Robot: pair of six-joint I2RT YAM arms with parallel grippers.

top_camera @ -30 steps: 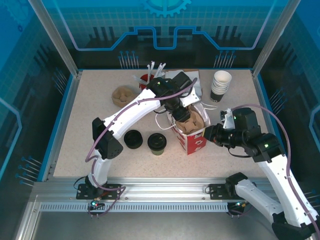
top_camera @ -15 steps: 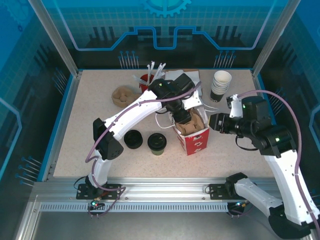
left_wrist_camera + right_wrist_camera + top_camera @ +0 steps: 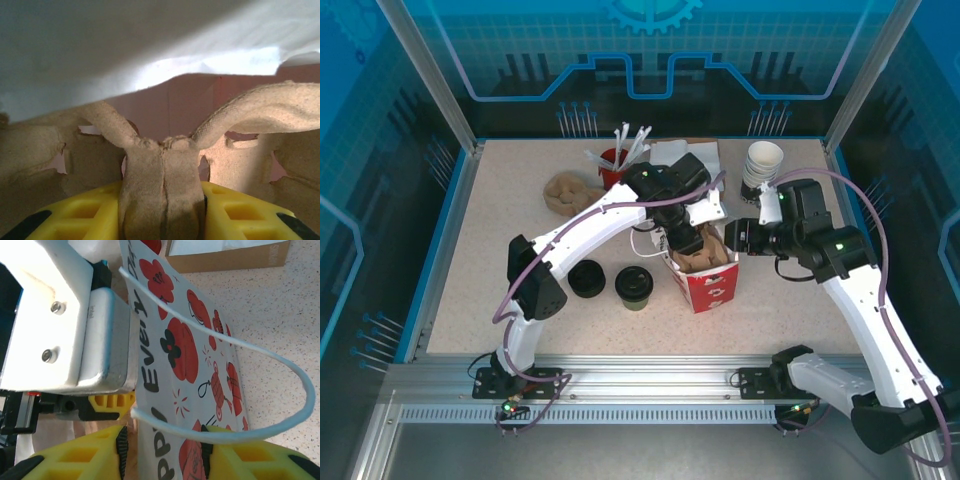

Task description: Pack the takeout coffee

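One takeout coffee (image 3: 633,287) stands on the tabletop (image 3: 500,250) lower left of centre, just right of one stack of black lids (image 3: 586,279) and left of the single red-and-white paper bag (image 3: 712,285). The left gripper (image 3: 162,202) is clamped on the middle tab of one pulp carrier (image 3: 280,105) inside the bag, a second carrier (image 3: 568,190) lying upper left. The right gripper (image 3: 167,454) has the bag's printed wall between its open fingers.

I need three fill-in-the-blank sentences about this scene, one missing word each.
The right tool's open fingers straddle the wall of the red-and-white paper ____.
Inside it, the left tool's ____ fingers pinch a brown pulp cup carrier.
The dark paper cup with a black plastic lid stands on the speckled ____.
Missing words: bag; yellow; table
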